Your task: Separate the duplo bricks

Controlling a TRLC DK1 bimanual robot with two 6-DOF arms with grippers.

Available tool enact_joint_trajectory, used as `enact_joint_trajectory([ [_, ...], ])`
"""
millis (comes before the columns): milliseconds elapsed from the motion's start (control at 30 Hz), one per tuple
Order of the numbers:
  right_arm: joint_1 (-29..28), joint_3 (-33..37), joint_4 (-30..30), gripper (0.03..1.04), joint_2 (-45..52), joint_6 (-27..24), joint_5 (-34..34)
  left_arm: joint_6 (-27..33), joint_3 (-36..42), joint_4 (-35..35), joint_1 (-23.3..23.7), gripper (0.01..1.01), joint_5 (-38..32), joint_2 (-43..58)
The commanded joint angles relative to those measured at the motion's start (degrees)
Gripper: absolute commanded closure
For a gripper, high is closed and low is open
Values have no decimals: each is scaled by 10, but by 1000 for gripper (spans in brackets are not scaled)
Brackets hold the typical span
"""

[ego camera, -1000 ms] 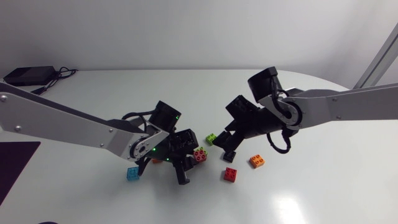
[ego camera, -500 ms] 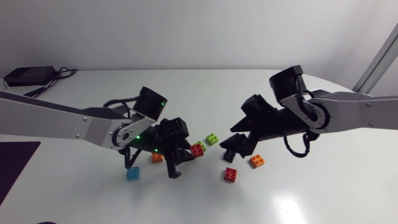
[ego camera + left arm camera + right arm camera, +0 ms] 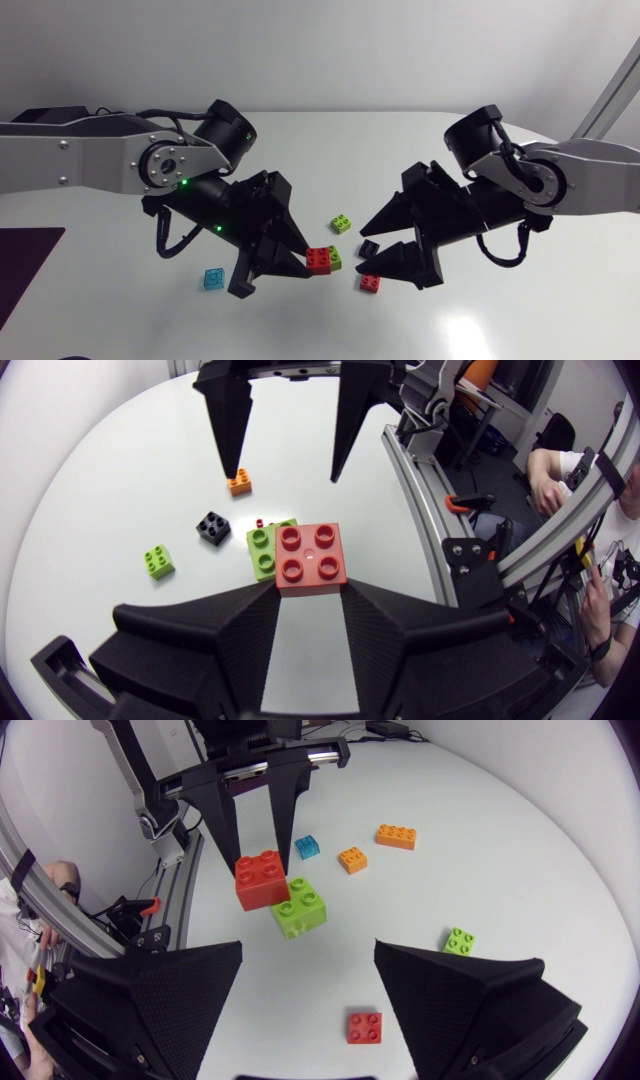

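Across the white desk (image 3: 500, 320), seen from above, the silver-grey left arm (image 3: 90, 170) enters from nine o'clock and the right arm (image 3: 590, 180) from three o'clock; they meet near the middle. Between its fingers the left tool (image 3: 310, 588) is clamped on the red square duplo brick (image 3: 310, 557). The lime-green square brick (image 3: 262, 550) hangs joined to it, offset to one side. At three o'clock of that pair the right tool (image 3: 308, 960) stands with fingers wide apart, gripping nothing.

A second ago both tools were low and crowded round this pair. Since then the right one has risen a little, and the left has risen with the pair, which now looks clear of the desk. I judge the two bricks still stuck together, so the pull-apart remains to do.

Around the pair in the head view lie a small lime-green brick (image 3: 341, 223) at one o'clock, a black brick (image 3: 369, 247) at two, a second red brick (image 3: 370, 283) at four and a blue brick (image 3: 213, 278) at eight. The orange square brick (image 3: 351, 859), plain earlier from above, now shows only in the wrist views.
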Motion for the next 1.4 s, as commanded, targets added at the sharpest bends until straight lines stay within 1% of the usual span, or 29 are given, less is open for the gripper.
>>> enact_joint_trajectory([
  [0,10,-13,-17,107,-4,-21,-15,28,28,-27,-8,728,26,-16],
  [167,28,-10,-39,107,-17,-27,-32,51,65,-94,-4,728,66,-15],
  [400,42,-10,-59,107,-32,-33,-51,73,75,-123,-6,728,73,-8],
  [767,50,4,-79,133,-25,-38,-87,95,83,-154,-12,728,91,-6],
  [933,50,9,-81,133,-22,-42,-88,108,87,-175,-17,728,95,-4],
  [1133,50,11,-76,133,-21,-42,-88,121,85,-183,-19,728,102,5],
  [1233,58,13,-73,133,-20,-41,-87,123,88,-182,-18,728,103,12],
  [1367,69,14,-69,167,-13,-39,-84,128,92,-182,-18,728,103,20],
])
